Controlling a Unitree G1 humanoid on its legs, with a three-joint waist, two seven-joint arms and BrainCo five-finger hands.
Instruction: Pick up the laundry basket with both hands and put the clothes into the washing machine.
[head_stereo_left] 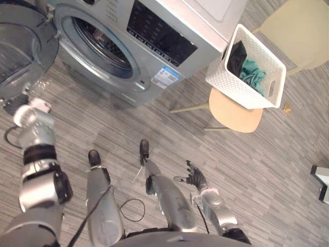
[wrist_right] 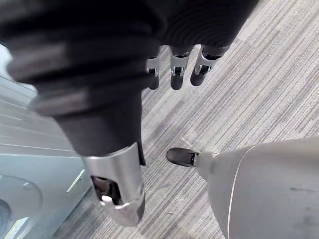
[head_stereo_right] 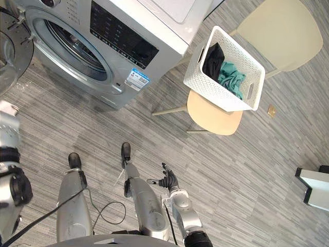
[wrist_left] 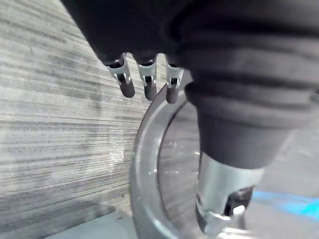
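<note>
- Laundry basket (head_stereo_left: 229,86): white, perforated and rectangular. It stands upright with its mouth upward on the round pale seat of a chair (head_stereo_left: 237,118), to the robot's front right.
- Basket axis: the long axis runs slantwise, from the end beside the washing machine (head_stereo_left: 154,46) out toward the robot's right. A handle slot shows in the short wall at the far-right end.
- Contents: a black garment (head_stereo_left: 236,57) lies at the machine end, with a teal garment (head_stereo_left: 253,76) beside it toward the other end.
- Washing machine: silver, front-loading, with the drum opening (head_stereo_left: 100,46) exposed. Its round door (head_stereo_left: 20,46) is swung wide at the robot's left.
- Left hand (wrist_left: 148,74): its fingers (wrist_left: 126,82) are straight and loosely spread, holding nothing. They hang just beside the door's rim, well apart from the basket.
- Right hand (head_stereo_left: 196,178): low by the robot's side over the grey plank floor (head_stereo_left: 257,170). Its fingers (wrist_right: 177,69) are relaxed and empty, well apart from the basket.
- Background: the chair's pale backrest (head_stereo_left: 298,31) stands behind the basket.
</note>
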